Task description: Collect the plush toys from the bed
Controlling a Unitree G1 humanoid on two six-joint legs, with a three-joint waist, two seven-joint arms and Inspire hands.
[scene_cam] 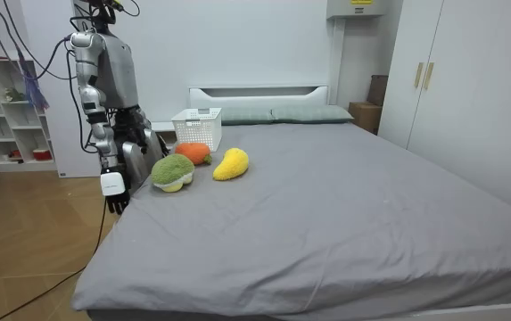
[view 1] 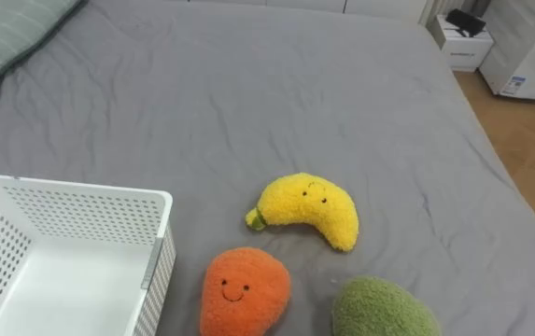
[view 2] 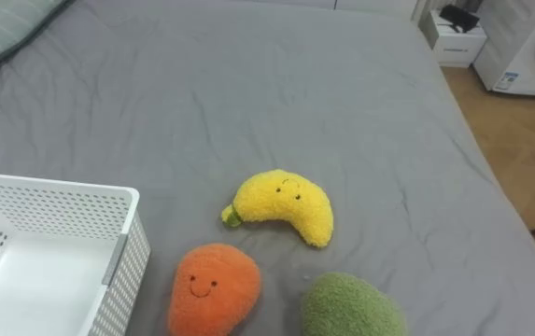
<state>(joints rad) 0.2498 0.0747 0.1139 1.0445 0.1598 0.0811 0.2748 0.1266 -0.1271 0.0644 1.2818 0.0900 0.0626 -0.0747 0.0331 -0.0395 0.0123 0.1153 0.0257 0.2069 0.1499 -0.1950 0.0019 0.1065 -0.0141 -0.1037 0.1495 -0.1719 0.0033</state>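
Three plush toys lie on the grey bed [view 1: 248, 103]. A yellow banana [view 1: 309, 209] with a small face sits in the middle. An orange round plush [view 1: 244, 289] with a smile lies just in front of it, and a green fuzzy plush [view 1: 379, 310] with a cream underside lies to its right at the lower edge. A white perforated basket [view 1: 160, 245] stands empty on the bed, left of the orange plush. In the room view I stand at the bed's side, facing the toys. My right hand [scene_cam: 115, 198] hangs open by my side, below the mattress top and apart from the toys.
A striped pillow [view 1: 6, 37] lies at the far left by the headboard. The bed's right edge [view 1: 519, 201] drops to a wooden floor with a small white cabinet [view 1: 463, 42] and a white appliance [view 1: 533, 56]. Behind me stands a white shelf [scene_cam: 5, 111].
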